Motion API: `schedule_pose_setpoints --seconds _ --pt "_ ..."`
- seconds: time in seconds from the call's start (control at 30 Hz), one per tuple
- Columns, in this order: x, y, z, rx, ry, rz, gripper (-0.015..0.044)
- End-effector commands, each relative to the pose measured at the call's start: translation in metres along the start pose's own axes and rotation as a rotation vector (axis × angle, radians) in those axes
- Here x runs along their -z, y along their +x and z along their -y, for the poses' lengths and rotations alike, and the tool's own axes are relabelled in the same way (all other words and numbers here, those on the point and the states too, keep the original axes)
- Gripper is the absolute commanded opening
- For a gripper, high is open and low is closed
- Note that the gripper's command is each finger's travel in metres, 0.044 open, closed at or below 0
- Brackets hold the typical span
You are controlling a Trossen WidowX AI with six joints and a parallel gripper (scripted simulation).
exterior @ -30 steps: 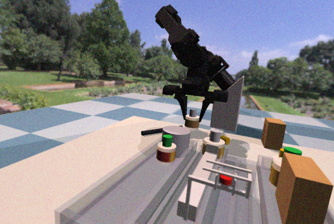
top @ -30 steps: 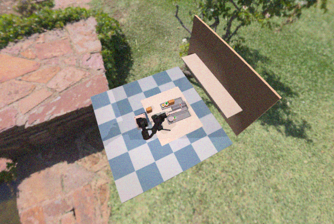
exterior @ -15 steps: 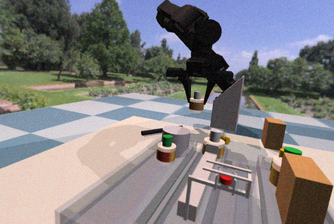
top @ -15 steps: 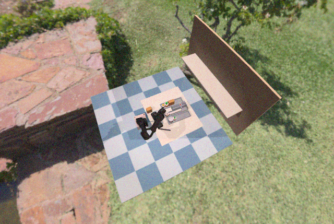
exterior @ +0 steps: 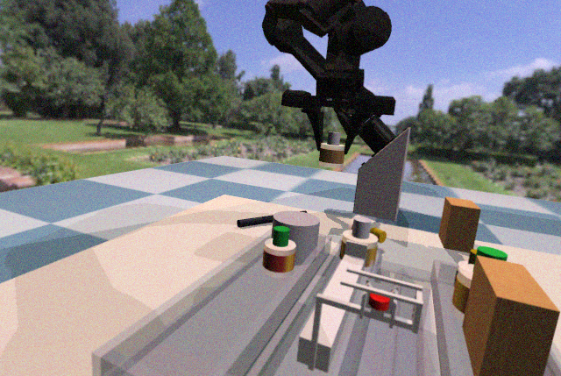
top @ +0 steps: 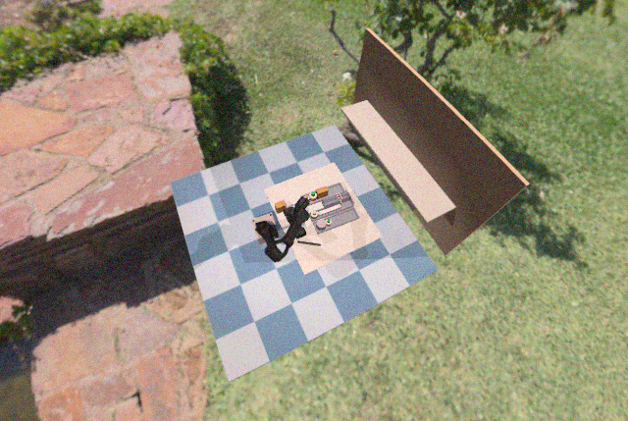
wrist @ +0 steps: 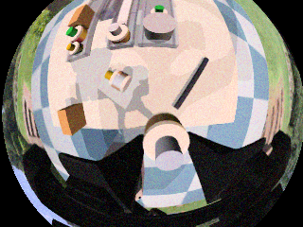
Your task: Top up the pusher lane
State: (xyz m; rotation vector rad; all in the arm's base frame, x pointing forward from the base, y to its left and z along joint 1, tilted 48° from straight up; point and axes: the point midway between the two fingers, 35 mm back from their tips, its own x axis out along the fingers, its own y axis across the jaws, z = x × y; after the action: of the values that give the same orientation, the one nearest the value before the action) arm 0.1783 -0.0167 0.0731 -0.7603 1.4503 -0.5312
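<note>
My gripper (exterior: 334,152) (wrist: 165,138) is shut on a jar with a grey cap, white shoulder and brown band. This held jar (exterior: 331,154) (wrist: 161,127) hangs upright, well above the table and short of the lanes. A similar grey-capped jar (exterior: 358,242) (wrist: 118,33) stands at the front end of the middle lane, against the long white pusher block (exterior: 337,283) (wrist: 125,10). Its lower part is partly hidden in the exterior view. In the top view the arm hides the held jar.
A yellow-capped jar (wrist: 119,79) lies on its side before the lanes. A grey cylinder (exterior: 296,232) (wrist: 159,26) and a green-capped jar (exterior: 279,256) occupy one side lane. Orange blocks (exterior: 459,224) (exterior: 505,317), a black rod (exterior: 253,220) (wrist: 190,83) and a wire frame (exterior: 385,292) stand or lie around.
</note>
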Motion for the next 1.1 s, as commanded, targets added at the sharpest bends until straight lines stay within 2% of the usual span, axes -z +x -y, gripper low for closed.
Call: schedule_pose_setpoints --seconds 0.0,1.07 --pt "-0.014 -0.001 -0.006 -0.004 0.013 0.003 0.0000" --pt "-0.118 0.047 -0.075 -0.005 0.068 0.008 0.0000"
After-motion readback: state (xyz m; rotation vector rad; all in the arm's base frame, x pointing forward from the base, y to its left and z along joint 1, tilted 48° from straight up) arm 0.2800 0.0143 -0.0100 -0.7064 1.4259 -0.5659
